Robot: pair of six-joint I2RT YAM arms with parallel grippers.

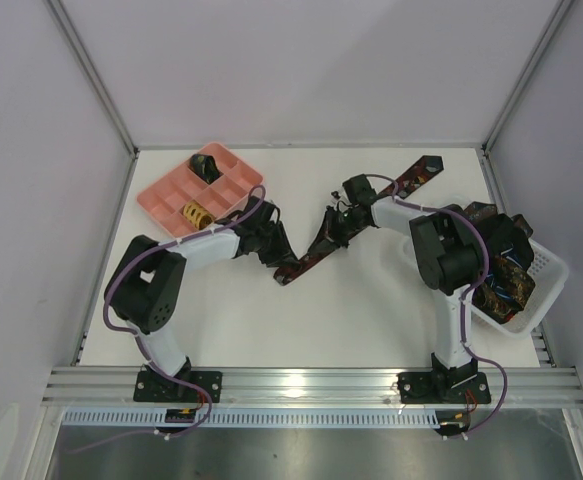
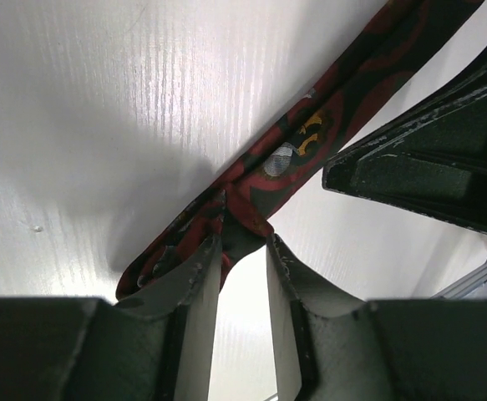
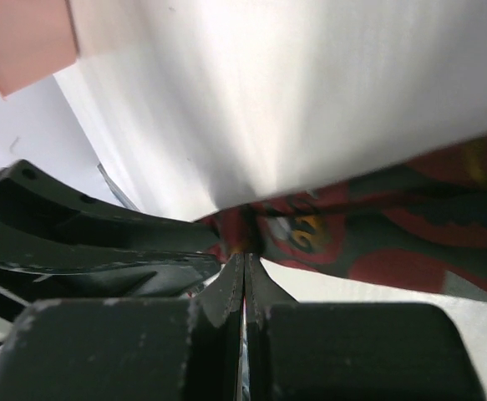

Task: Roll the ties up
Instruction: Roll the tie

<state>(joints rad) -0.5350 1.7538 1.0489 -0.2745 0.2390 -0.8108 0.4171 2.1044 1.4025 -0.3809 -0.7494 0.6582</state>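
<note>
From above, the tie (image 1: 411, 182) lay diagonally across the tabletop (image 1: 321, 330), both arms meeting at its near half. Left wrist: left gripper (image 2: 243, 246) narrow, fabric at its tips, grip uncertain. Right wrist: right gripper (image 3: 244, 261) pinched the tie's edge; that thin hold could slip while rolling.

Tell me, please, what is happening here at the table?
Two robot arms are working on one tie stretched diagonally across the table. The right gripper is shut and empty against it partway along. The left gripper sits at its near end with fingers slightly parted; whether it is pinching is unclear. Two rolled ties sit in the pink tray, and more ties lie in the white basket.
</note>
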